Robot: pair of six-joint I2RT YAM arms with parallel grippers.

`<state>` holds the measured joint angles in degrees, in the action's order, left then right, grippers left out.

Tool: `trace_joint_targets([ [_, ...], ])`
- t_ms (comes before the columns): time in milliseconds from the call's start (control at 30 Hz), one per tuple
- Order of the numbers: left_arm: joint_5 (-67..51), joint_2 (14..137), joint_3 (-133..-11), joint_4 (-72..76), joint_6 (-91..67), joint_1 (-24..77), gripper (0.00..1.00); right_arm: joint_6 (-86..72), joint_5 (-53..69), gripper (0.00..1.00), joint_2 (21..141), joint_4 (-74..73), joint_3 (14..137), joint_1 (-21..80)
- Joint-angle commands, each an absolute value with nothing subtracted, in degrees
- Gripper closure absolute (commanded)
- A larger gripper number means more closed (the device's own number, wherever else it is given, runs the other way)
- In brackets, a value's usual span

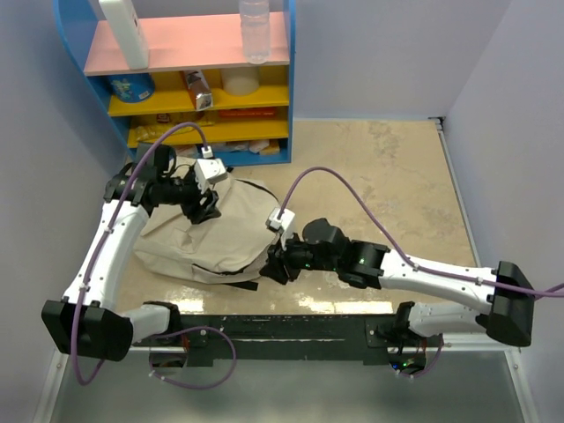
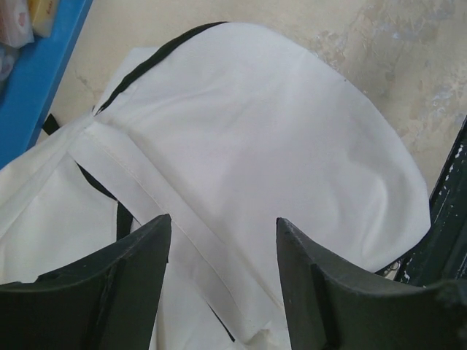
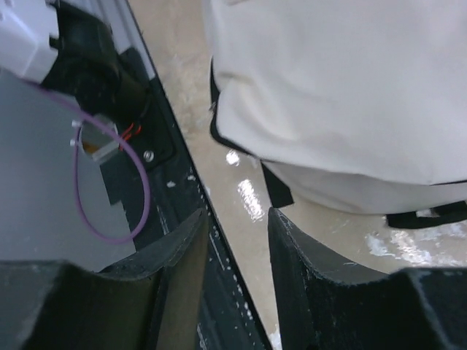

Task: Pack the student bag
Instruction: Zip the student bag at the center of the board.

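Observation:
The student bag, a beige fabric backpack with black trim, lies flat on the table left of centre. My left gripper hovers over the bag's far upper part. In the left wrist view it stands open over the cream fabric, with a stitched band and black straps below and nothing between the fingers. My right gripper is at the bag's near right edge. In the right wrist view it is open and empty, just short of the bag and a short black strap.
A blue shelf unit with pink and yellow boards stands at the back left, holding a clear bottle, a white bottle and small items. The black mounting rail runs along the near edge. Walls close in left and right.

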<state>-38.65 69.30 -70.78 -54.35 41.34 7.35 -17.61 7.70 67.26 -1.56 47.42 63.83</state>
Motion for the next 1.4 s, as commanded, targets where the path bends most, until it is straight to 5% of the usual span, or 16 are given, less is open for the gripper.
trace_joint_targets([
  [0,-43.0,69.3,-69.9,-57.3,43.4,6.4,0.37,-11.8,8.9,0.56,70.9,-7.6,52.0,69.1],
  [367,-43.8,68.6,-69.1,-59.5,45.7,5.6,0.39,-2.2,-3.3,0.30,84.9,-3.4,59.9,74.0],
  [667,-44.6,69.2,-68.2,-59.2,46.9,5.2,0.39,4.9,-13.0,0.27,87.7,1.5,59.9,74.7],
  [1033,-46.1,70.4,-68.6,-60.8,50.0,2.6,0.38,7.2,-15.0,0.29,96.0,3.3,64.3,75.1],
  [1367,-48.1,71.3,-69.2,-62.1,51.4,0.8,0.39,5.8,-16.7,0.54,93.9,0.6,65.9,75.1],
])
